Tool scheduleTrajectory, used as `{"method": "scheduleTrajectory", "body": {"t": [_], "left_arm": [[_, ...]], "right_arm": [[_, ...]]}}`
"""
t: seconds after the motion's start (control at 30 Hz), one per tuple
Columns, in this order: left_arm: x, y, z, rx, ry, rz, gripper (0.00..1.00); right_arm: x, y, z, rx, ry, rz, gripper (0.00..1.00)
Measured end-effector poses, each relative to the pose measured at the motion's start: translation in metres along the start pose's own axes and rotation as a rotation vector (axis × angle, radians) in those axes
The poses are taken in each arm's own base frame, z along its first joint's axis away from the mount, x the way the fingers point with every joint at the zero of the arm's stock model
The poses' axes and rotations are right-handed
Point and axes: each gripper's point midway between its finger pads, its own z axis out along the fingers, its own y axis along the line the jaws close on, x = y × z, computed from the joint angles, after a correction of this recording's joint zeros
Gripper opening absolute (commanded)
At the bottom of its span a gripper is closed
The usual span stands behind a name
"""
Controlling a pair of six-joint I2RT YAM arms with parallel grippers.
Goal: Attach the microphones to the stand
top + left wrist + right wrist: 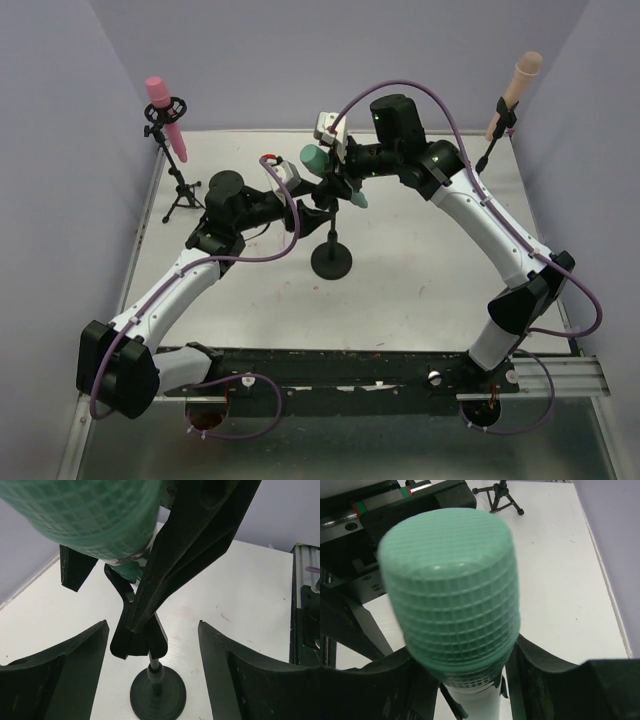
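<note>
Pink microphone (165,117) sits in a tripod stand (181,192) at 10 o'clock on the table (420,290). Left gripper (151,630) has its jaws wide apart, one finger on each side of the centre stand's clip (136,640), touching nothing. Teal-green microphone (331,176) is mid-table, tilted, with its head toward 10 o'clock and its tail toward 4 o'clock. It sits over the clip, at 12 o'clock of the round-base stand (331,261). Right gripper (472,680) is opening its jaws around the teal-green handle just under the mesh head (452,585). Peach-beige microphone (516,88) is mounted on a thin stand (492,150) at 2 o'clock, by the right wall.
</note>
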Motion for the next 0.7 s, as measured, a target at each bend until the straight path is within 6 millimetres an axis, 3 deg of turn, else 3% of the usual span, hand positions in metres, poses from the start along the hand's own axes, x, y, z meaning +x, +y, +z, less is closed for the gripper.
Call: {"method": "scheduleTrajectory", "body": {"t": [0.2,0.27,0.53,0.7], "left_arm": [[-0.012,-0.005,-0.004,-0.001,-0.027,0.013,0.97],[-0.014,-0.006,-0.006,-0.004,-0.037,0.021,0.98],[-0.020,-0.012,-0.021,-0.047,-0.074,0.056,0.98],[-0.002,-0.017,-0.033,-0.090,-0.096,0.052,0.98]], "right_arm": [[0.003,0.003,0.000,-0.009,0.011,0.031,0.94],[0.004,0.005,-0.001,-0.013,0.014,0.042,1.00],[-0.002,0.009,-0.005,-0.023,0.009,0.073,1.00],[-0.019,0.010,-0.019,-0.025,-0.033,0.057,1.00]]}}
